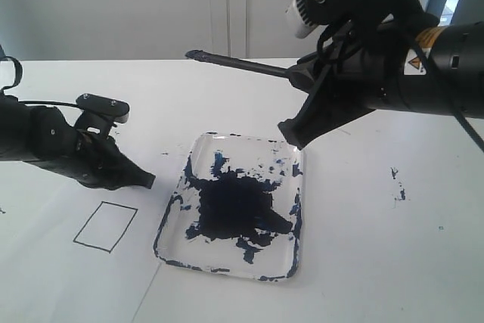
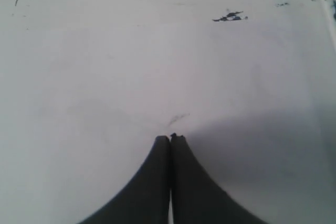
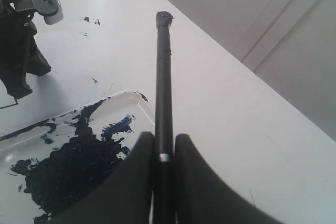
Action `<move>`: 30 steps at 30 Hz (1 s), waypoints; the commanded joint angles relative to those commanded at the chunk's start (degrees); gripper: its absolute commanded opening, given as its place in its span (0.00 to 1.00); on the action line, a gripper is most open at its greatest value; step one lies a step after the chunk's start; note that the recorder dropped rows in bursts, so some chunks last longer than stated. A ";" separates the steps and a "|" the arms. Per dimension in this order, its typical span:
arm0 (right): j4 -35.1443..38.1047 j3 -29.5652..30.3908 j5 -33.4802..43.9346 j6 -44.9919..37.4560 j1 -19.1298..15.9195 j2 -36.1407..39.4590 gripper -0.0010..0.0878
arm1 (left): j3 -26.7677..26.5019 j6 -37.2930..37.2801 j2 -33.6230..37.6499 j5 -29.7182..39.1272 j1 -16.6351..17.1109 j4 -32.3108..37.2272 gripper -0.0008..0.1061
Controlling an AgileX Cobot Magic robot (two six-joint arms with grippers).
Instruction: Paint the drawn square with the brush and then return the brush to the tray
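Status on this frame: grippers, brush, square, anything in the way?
Right gripper shut on brush, in the air by tray. Left gripper shut, empty, beside square. Square unpainted, nothing on it.

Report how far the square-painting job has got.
Done: the brush is out of the tray, its tip dark with paint. In hand: the right gripper is shut on it, holding it in the air. Remaining: the drawn square is a blank outline, so the painting and the brush's return are both to come. The left gripper sits shut near the square.

Two arms, jaws closed.
Left gripper [image 1: 145, 180] raised, 9 o'clock; right gripper [image 3: 164, 142] raised, 2 o'clock, seemingly tilted, pinching brush [image 3: 163, 77].
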 joint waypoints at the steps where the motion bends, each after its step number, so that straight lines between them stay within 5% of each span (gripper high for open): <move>1: 0.00 0.00 0.00 0.00 0.00 0.00 0.01 | 0.00 0.00 -0.55 0.53 0.00 0.13 0.01; 9: 0.00 0.00 0.69 0.00 0.00 0.00 0.01 | 0.00 5.11 -11.94 6.23 0.56 0.24 0.01; 14: 0.73 0.00 1.86 0.00 0.00 0.11 0.01 | 0.12 7.07 -17.60 21.04 0.56 5.55 0.01; 20: 1.42 0.00 2.69 0.00 0.00 0.11 0.01 | 3.25 -1.84 -18.18 35.81 0.56 17.70 0.01; 30: 2.36 0.00 2.79 0.00 0.00 0.11 0.01 | 12.22 -9.55 -23.96 37.82 0.56 19.62 0.01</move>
